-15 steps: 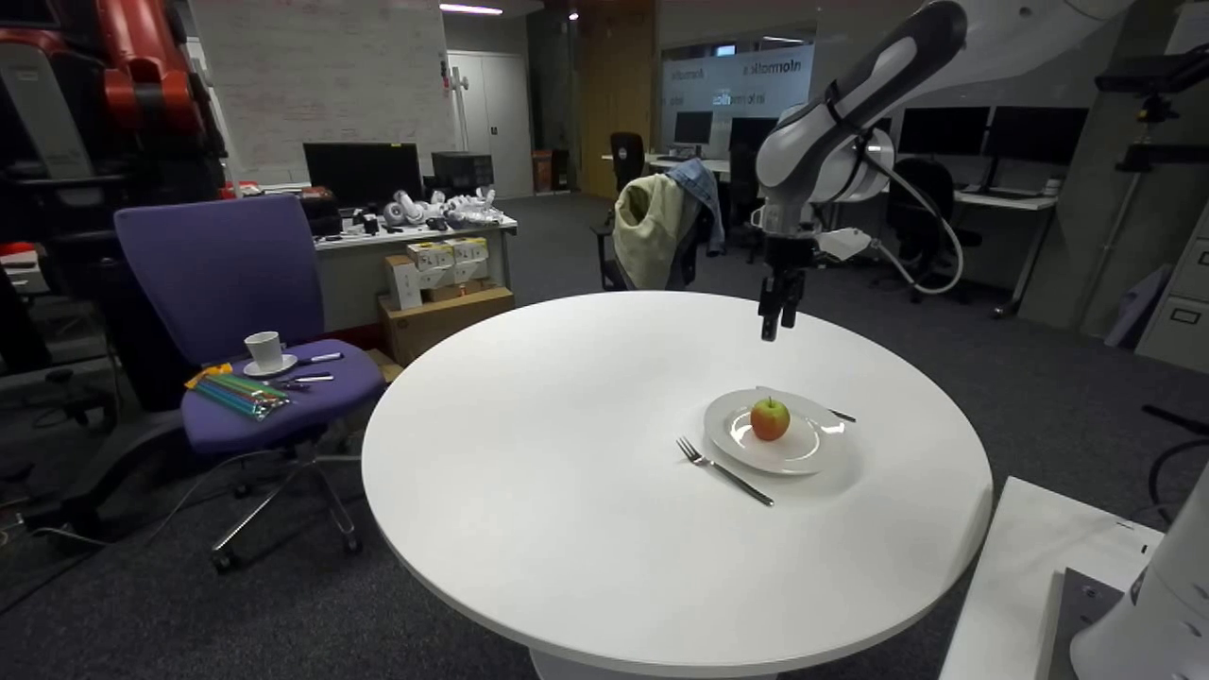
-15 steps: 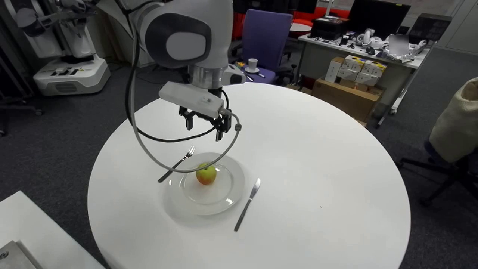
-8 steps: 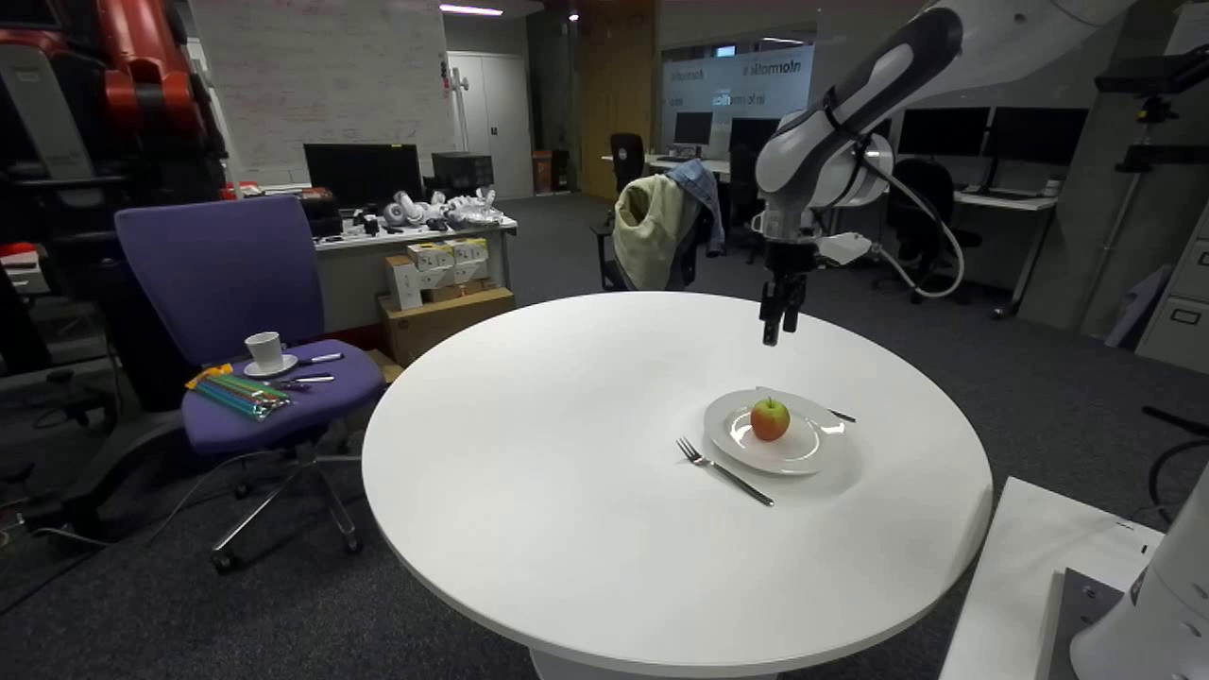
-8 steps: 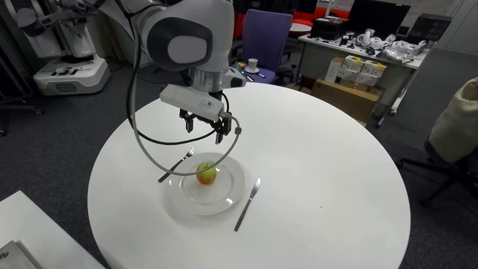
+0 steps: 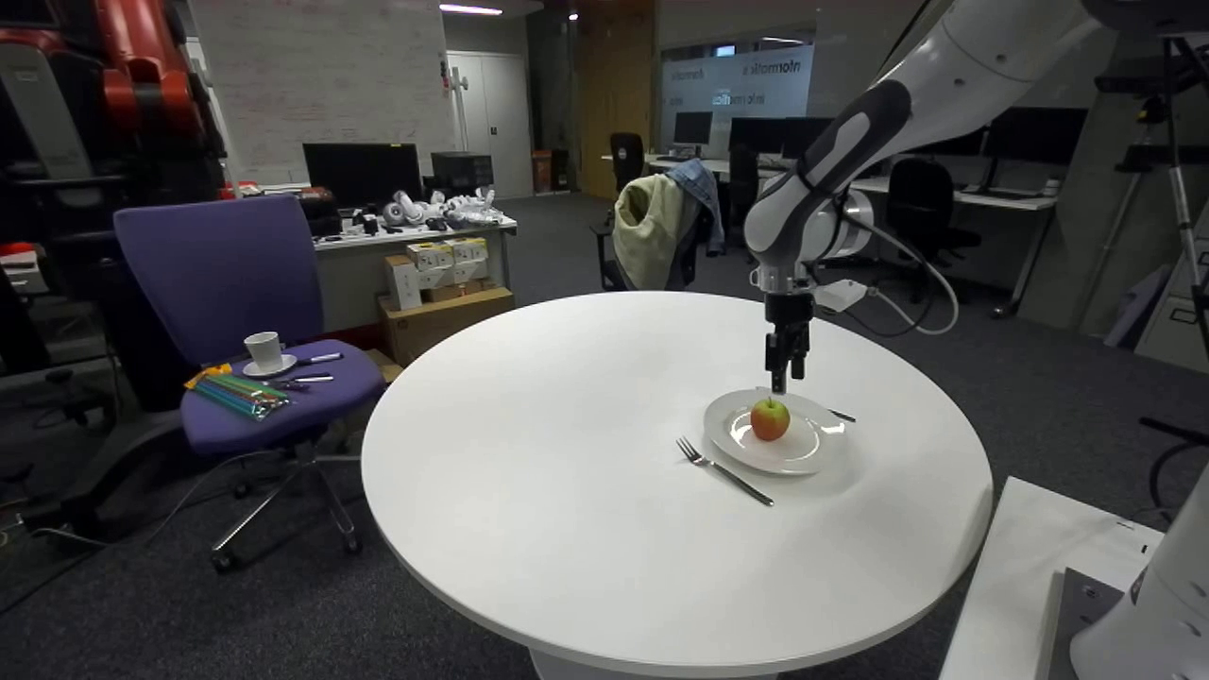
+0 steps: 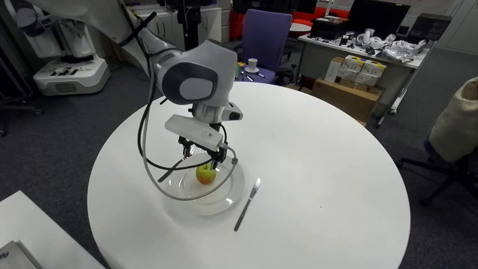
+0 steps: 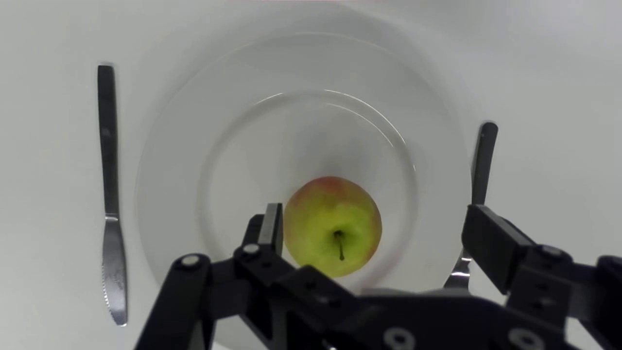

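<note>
A red, yellow and green apple (image 7: 330, 226) rests on a white plate (image 7: 301, 53), stem upward. My gripper (image 7: 373, 208) hangs open above the plate. In the wrist view the apple shows between the fingers, much closer to the left one; whether that finger is level with it cannot be told. In an exterior view the fingertips of the gripper (image 5: 788, 382) sit just higher than the apple (image 5: 770, 421), and nothing is held. A fork (image 7: 482, 163) lies at one side of the plate, partly covered by the right finger. On the opposite side is a knife (image 7: 111, 189).
The round white table (image 5: 529, 472) bears all of this. A cable loop (image 6: 171, 196) from the wrist hangs in front of the plate in an exterior view. Beyond the table stands a purple chair (image 5: 227, 274) with a cup (image 5: 265, 350) and a pack of coloured straws (image 5: 241, 392).
My gripper has come down, mostly in the last half second, from high over the table to close above the apple. It has stayed open. Apple, plate, fork and knife have kept their places.
</note>
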`<state>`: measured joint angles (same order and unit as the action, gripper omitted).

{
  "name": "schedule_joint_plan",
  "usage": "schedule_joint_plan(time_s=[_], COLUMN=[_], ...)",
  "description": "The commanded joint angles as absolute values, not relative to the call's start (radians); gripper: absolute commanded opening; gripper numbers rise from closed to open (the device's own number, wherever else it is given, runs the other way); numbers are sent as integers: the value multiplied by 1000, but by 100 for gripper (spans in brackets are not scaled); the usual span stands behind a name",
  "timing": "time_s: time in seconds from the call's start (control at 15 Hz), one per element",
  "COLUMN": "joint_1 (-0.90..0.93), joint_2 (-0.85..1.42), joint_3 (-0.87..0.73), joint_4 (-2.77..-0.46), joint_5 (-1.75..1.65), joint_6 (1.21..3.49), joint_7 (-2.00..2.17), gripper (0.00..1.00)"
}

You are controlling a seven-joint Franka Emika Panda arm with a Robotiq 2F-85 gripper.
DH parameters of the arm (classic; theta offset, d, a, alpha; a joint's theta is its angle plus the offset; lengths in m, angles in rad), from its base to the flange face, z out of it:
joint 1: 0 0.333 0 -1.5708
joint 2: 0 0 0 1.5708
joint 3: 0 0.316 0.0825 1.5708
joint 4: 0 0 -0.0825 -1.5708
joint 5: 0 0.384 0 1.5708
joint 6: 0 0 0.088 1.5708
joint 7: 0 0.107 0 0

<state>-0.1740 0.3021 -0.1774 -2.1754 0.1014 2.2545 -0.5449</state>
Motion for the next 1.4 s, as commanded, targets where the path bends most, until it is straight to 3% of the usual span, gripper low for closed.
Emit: schedule_joint_plan(time_s=[0.0,0.53,1.33], joint_1=[-190,-169,-175], joint_2=[325,394,436], joint_3=[-141,-130,-128], joint_4=[-2186,-2185,-2185], joint_5=[58,-36,-65], joint_6=[2355,2515,2506], joint_7=[-515,-369,-282], gripper=[100,100,100])
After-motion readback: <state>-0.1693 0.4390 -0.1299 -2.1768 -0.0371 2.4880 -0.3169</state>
